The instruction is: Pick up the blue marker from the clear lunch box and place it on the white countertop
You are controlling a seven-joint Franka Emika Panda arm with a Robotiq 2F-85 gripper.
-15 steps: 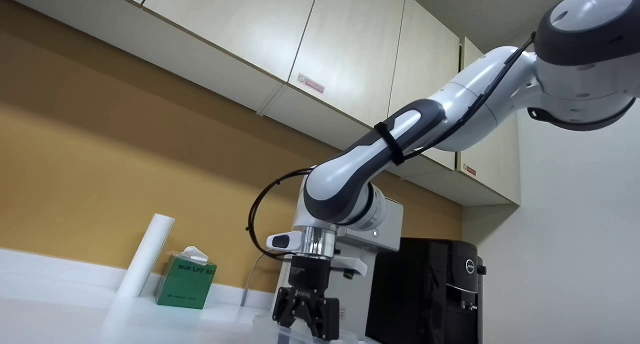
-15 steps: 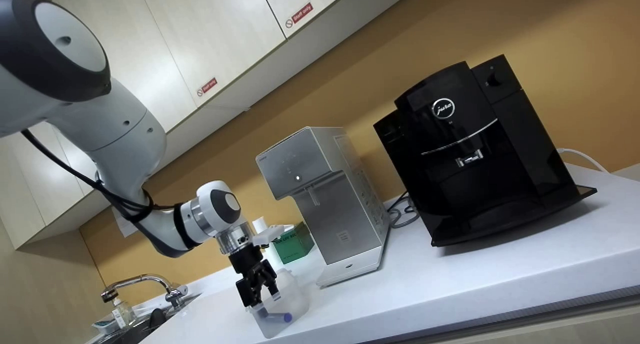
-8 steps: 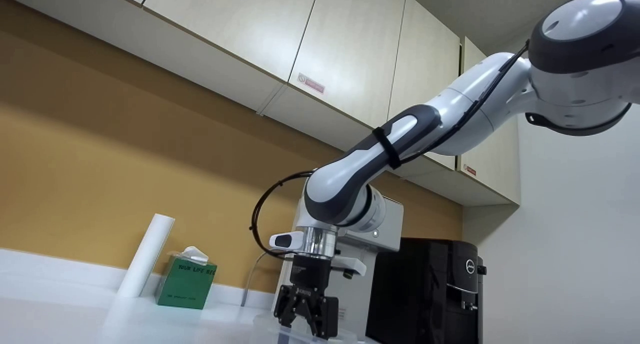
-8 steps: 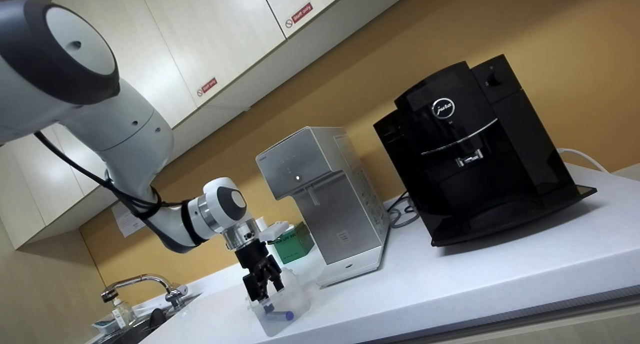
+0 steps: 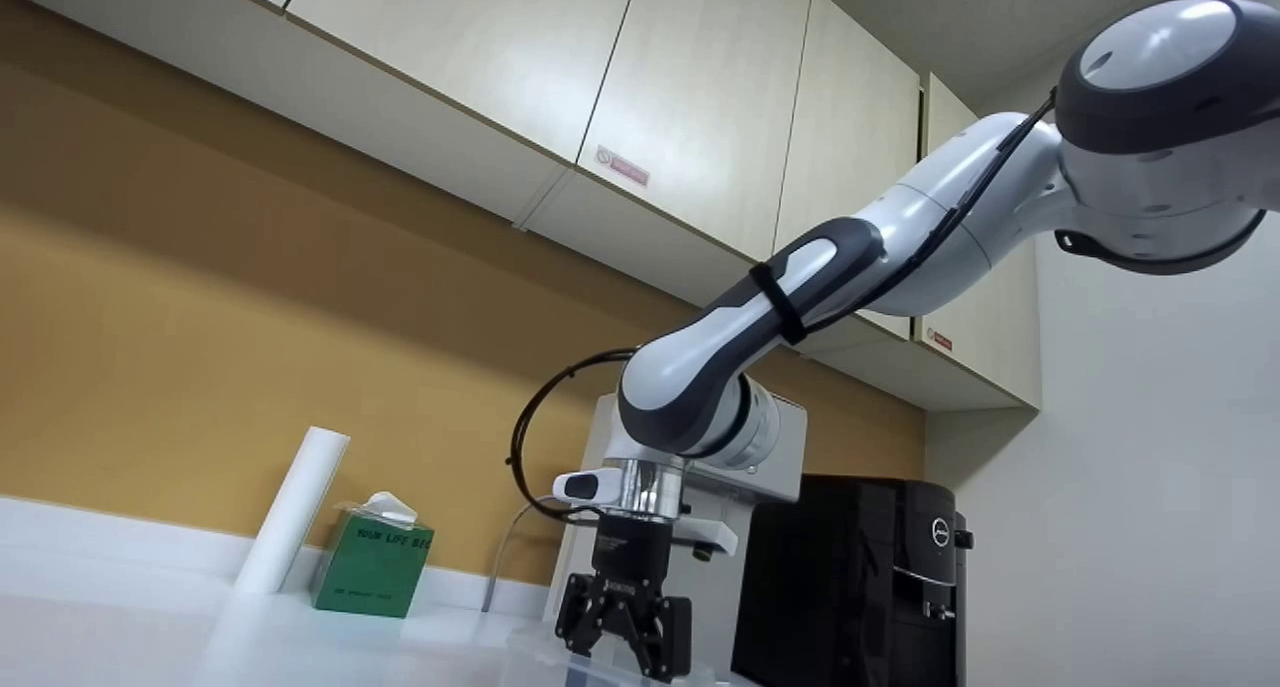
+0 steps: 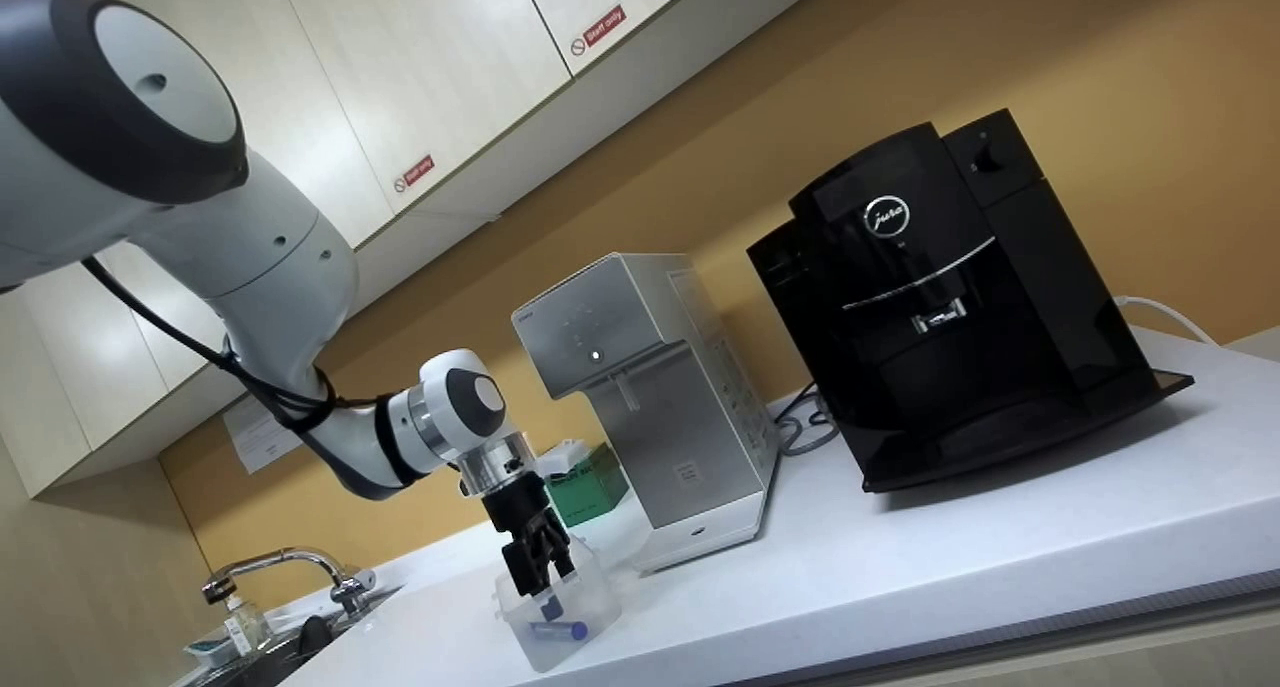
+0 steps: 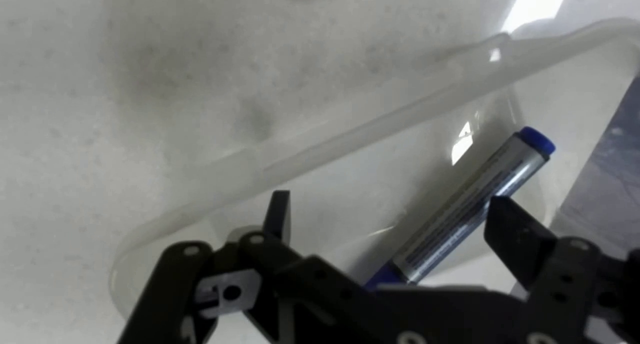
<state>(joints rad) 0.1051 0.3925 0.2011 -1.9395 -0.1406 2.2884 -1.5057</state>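
The blue marker (image 7: 465, 209), with a silver label and blue ends, lies in the clear lunch box (image 7: 350, 138) in the wrist view. It also shows through the box wall in an exterior view (image 6: 558, 630). My gripper (image 7: 390, 219) is open, one finger left of the marker and the other overlapping its right side in the picture; I cannot tell if they touch. Its fingertips (image 6: 550, 582) reach down inside the box (image 6: 600, 592). The marker's near end is partly hidden behind the gripper. The box stands on the white countertop (image 6: 800, 597). In an exterior view, the gripper (image 5: 625, 662) hides part of the box.
A silver water dispenser (image 6: 680, 437) stands close behind the box, with a black coffee machine (image 6: 960, 307) beside it. A green tissue box (image 5: 375, 567) and a white roll (image 5: 295, 512) stand near the wall. A sink tap (image 6: 290, 562) is at the far end.
My gripper has shifted to the right in both exterior views, over the middle of the lunch box. Its fingers stay open. The marker and box lie in about the same place.
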